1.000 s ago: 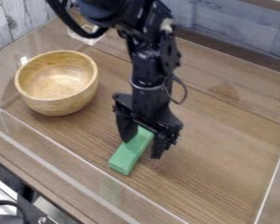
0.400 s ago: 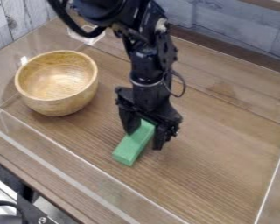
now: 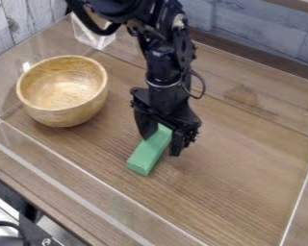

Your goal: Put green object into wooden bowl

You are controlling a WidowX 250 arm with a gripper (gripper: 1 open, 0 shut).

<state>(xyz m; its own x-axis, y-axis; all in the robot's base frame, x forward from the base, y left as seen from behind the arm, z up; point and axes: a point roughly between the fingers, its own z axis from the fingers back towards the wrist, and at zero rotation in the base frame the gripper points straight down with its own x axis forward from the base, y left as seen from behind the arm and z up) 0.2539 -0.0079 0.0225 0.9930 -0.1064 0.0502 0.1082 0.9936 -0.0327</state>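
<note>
Pickup is under way: end effector [image 3: 165, 137] stands closed on the upper end of the green object [image 3: 150, 154], lifting it off the bench [image 3: 234, 183], wooden bowl [image 3: 63, 89] empty off to its left.

A black robot arm [image 3: 154, 43] reaches down over a brown wooden table [image 3: 246, 163], its gripper [image 3: 166, 144] pointing straight down with the jaws closed on the green object. The jaws grip the far end of the green object [image 3: 149, 156], a bright green bar held up off the tabletop, its near end sticking out toward the camera. The wooden bowl [image 3: 63, 89] sits upright and empty to the left, apart from the block. A low clear wall [image 3: 66, 183] borders the table.
</note>
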